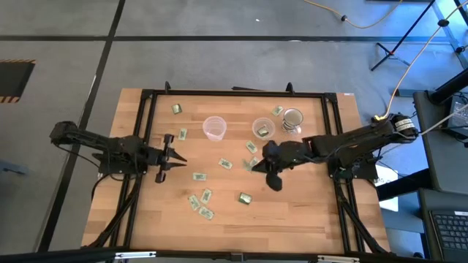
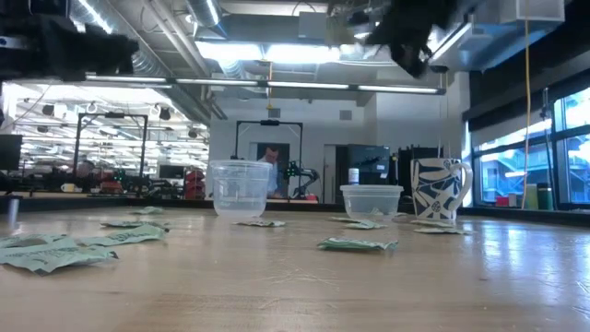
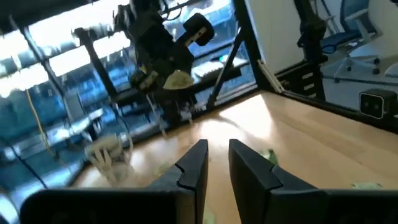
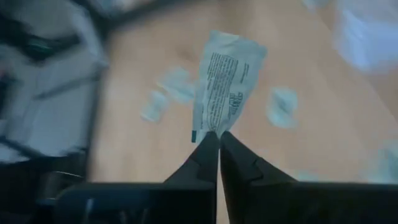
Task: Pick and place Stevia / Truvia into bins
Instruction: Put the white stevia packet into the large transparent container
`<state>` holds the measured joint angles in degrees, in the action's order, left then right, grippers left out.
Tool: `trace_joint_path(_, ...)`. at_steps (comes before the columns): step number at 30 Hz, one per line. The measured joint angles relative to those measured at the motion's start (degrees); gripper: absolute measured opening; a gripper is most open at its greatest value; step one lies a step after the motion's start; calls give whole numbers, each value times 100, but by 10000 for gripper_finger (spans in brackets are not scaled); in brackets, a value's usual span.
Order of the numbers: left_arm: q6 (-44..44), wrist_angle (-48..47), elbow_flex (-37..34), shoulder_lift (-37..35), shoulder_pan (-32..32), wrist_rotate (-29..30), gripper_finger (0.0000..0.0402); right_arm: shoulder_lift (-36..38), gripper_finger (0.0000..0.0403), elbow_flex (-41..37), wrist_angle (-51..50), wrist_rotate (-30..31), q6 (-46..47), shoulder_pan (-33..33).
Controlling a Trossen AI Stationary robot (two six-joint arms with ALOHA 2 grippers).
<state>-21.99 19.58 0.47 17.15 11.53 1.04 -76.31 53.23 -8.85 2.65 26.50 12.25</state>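
Pinching a sachet (image 4: pixel 225 84), right hand (image 4: pixel 219 138) raised

Two cups (image 1: pixel 215 128) (image 1: pixel 262 129) and a mug (image 1: pixel 292 118) crowd the table's far middle; loose sachets (image 1: pixel 201 205) litter the centre, leaving the near right corner (image 1: pixel 322 219) bare.

Light wooden butcher-block table (image 1: pixel 292 212), scattered green-and-white paper sachets (image 1: pixel 199 204), two clear plastic cups (image 1: pixel 215 128), patterned ceramic mug (image 1: pixel 292 118)
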Motion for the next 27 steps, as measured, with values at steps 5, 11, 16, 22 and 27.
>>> trace_joint_path(5,-458,884,109,911,0,-89,89,-132,7,-23,491,-138,-148,3)
trace_joint_path(11,-86,1398,540,2103,-2,85,142,-683,7,-26,1485,-756,-193,-47)
trace_joint_path(16,354,1543,1055,3060,-1,78,160,-1236,7,-7,2448,-1605,-299,-214)
trace_joint_path(22,542,1540,1700,4189,0,-214,161,-1748,7,275,2620,-2169,-347,-353)
trace_joint_path(27,774,1540,2218,4954,-2,-217,160,-1949,7,521,2617,-2393,-470,-352)
